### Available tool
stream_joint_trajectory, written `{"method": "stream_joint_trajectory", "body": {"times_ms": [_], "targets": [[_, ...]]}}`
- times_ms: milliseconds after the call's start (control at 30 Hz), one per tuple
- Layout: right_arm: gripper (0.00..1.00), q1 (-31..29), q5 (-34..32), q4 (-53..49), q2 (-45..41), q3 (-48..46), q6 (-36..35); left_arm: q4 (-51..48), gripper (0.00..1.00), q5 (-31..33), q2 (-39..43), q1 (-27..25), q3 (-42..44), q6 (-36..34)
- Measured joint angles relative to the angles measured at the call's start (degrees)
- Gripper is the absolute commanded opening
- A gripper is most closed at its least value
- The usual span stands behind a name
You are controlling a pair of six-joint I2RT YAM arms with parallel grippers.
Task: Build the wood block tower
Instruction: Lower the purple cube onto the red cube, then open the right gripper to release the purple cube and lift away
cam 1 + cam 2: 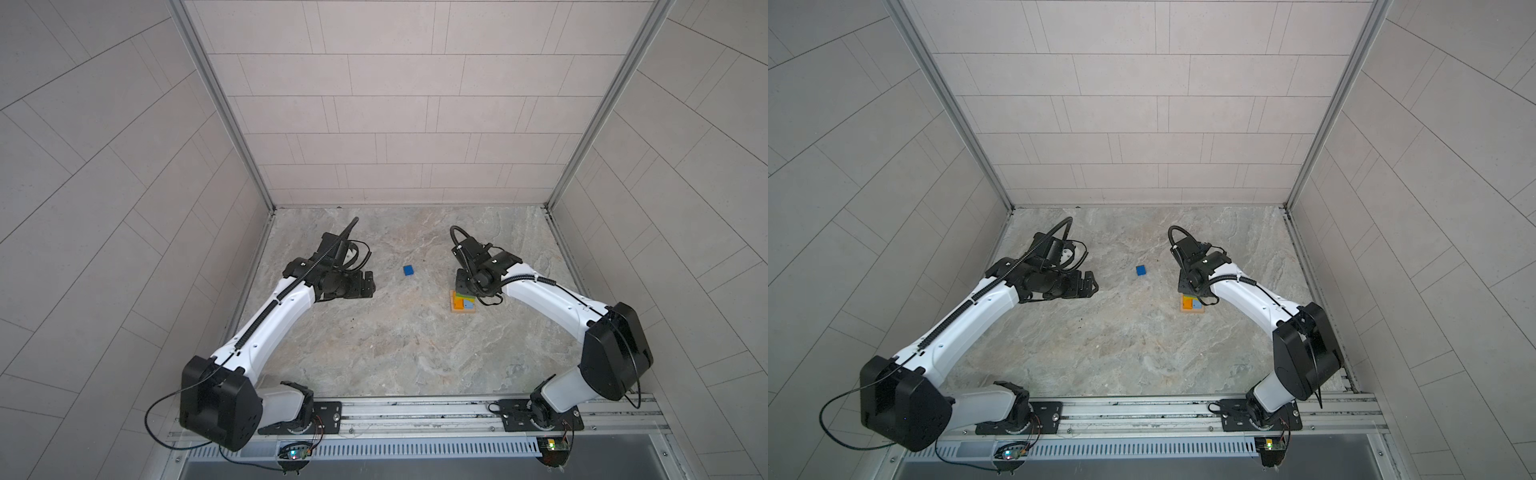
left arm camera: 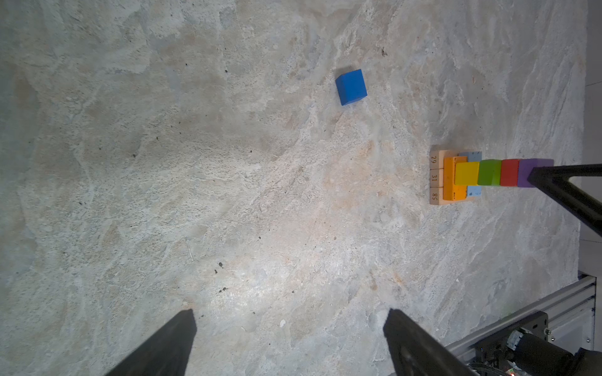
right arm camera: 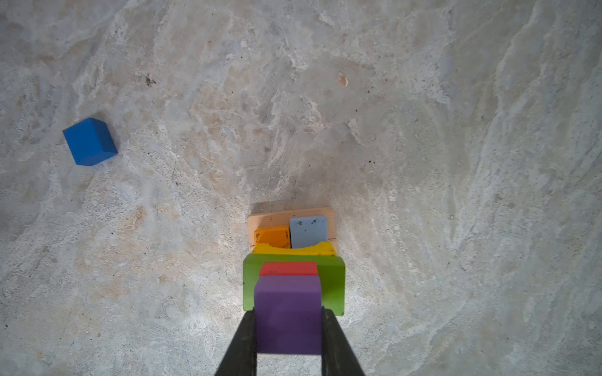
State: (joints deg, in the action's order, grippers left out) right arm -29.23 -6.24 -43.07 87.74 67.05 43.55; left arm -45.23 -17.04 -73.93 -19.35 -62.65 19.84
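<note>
The wood block tower stands on the marbled table, right of the middle in both top views and directly beneath the right arm's wrist. The left wrist view shows its layers. At the bottom three plain tan bars lie side by side, and their end faces carry the printed numbers "29", "31" and "85". On these rest an orange bar and a light-blue bar, next to each other. A yellow bar lies above them, a green bar on that, then a red cube, and a purple cube at the very top. The stack narrows upward. No other writing can be read on the coloured blocks.

The right gripper is pinching the purple cube, one dark finger pressed against each of two opposite faces, while the cube sits on the red one.

A dark-blue cube lies alone on the table between the two arms, well apart from the tower and touching nothing.

The left gripper is on the left side of the table with its jaws spread wide and nothing between them. It is well away from both the dark-blue cube and the tower.
</note>
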Motion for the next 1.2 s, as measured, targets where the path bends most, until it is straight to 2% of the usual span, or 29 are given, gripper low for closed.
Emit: {"method": "stream_joint_trajectory", "body": {"times_ms": [133, 800, 1200], "targets": [[0.29, 0.0, 0.0, 0.0, 0.0, 0.0, 0.0, 0.0, 0.97, -0.2, -0.3, 0.0, 0.0, 0.0], [0.52, 0.0, -0.2, 0.0, -0.1, 0.0, 0.0, 0.0, 0.97, -0.6, -0.3, 0.0, 0.0, 0.0], [0.72, 0.0, 0.0, 0.1, -3.6, 0.0, -2.1, 0.0, 0.97, -0.8, -0.3, 0.0, 0.0, 0.0]]}}
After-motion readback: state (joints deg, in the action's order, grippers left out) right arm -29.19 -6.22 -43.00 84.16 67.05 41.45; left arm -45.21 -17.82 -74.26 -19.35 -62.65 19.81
